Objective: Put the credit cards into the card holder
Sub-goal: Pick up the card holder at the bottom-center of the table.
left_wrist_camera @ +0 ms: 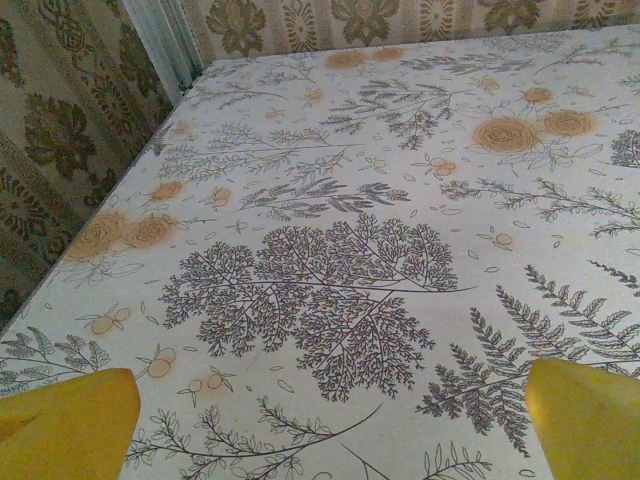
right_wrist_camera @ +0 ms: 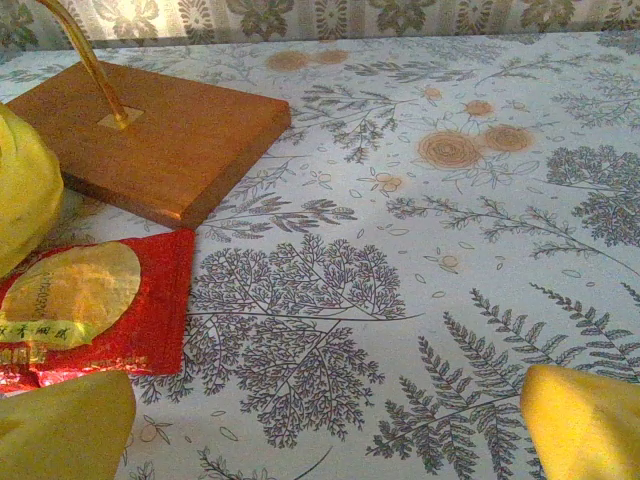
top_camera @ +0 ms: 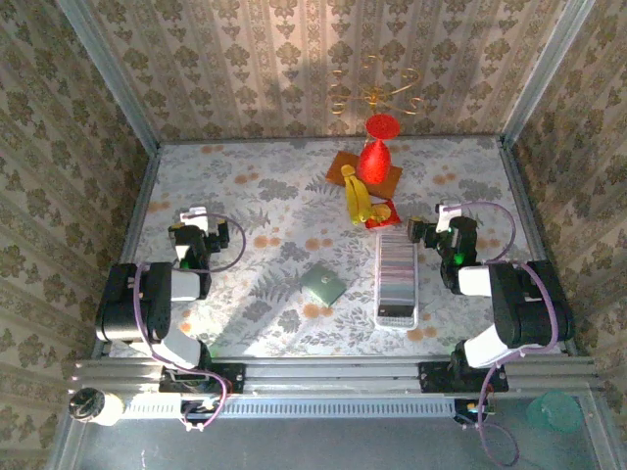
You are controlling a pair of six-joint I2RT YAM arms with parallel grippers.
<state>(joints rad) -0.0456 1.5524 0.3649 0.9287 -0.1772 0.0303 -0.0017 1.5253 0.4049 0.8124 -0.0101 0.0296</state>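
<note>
From above, the credit cards [top_camera: 398, 266] lie as a striped row in a long white tray [top_camera: 397, 319], right of centre. The sage-green card holder [top_camera: 322, 284] sits on the floral worktop [top_camera: 255, 196] near the tray's left side, not touching it. The left claw [top_camera: 199, 223] and right claw [top_camera: 431, 227] hang over their own sides, both spread wide and empty. The cards are thin and packed close, so a pinch could lift several at once, or slip off and lift none. The holder looks soft and nothing anchors it (a push from a card could simply slide it away).

At the left wrist, the yellow fingertips [left_wrist_camera: 65, 425] stand wide apart over bare worktop with nothing between them. This claw faces the far-left corner, so it would need a long swing to steady the holder.

At the right wrist, the fingertips [right_wrist_camera: 580, 420] are equally wide apart. A red packet [right_wrist_camera: 100, 310] and a wooden stand [right_wrist_camera: 150, 140] lie ahead on the left. A careless reach toward the tray's far end could knock them.
</note>
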